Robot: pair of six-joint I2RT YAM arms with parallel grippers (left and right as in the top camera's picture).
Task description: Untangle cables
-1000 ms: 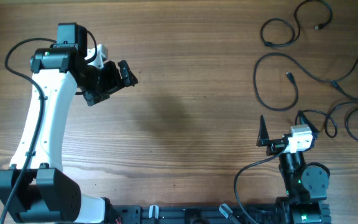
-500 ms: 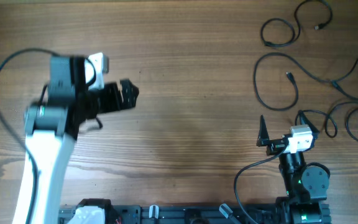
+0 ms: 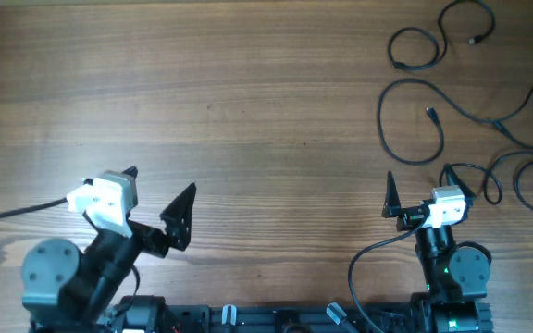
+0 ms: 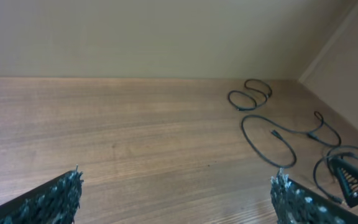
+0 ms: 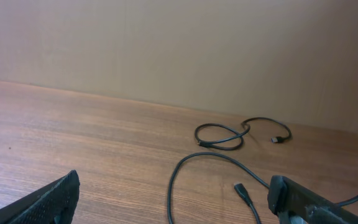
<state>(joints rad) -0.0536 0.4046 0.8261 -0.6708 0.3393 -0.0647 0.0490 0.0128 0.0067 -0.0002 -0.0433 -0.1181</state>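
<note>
The left gripper, still drawing back to the near edge of the wooden table (image 3: 248, 111) at 7 o'clock, and the right gripper (image 3: 419, 176), waiting at 5 o'clock, both show jaws spread wide with nothing between them.

The cables (image 3: 380, 120) lie flat on the wood from 3 o'clock round to 1 o'clock, well apart from the left gripper and near the right one. Closest in, the near cord (image 3: 516, 190) curls in small loops just beyond the right gripper at 3 o'clock; whether it touches a finger cannot be told. Past it, the middle loop (image 5: 169, 186) opens wide, its plug (image 3: 430, 113) resting inside the curve. To the right, at 2 o'clock, strands appear to cross one another. Farthest off, at 1 o'clock, the far cord (image 5: 219, 138) sits in a loose figure-eight with its own plug lying free.

These cords look thin, light and limp, likely to slide over the smooth wood and trail along rather than hold a shape. A strand lying flat offers little to pinch. The plugs, thicker and stiffer, seem the surest hold, and drawing one outward should pull its loop straight. At the crossings, a tug on one cord may drag its neighbour.
</note>
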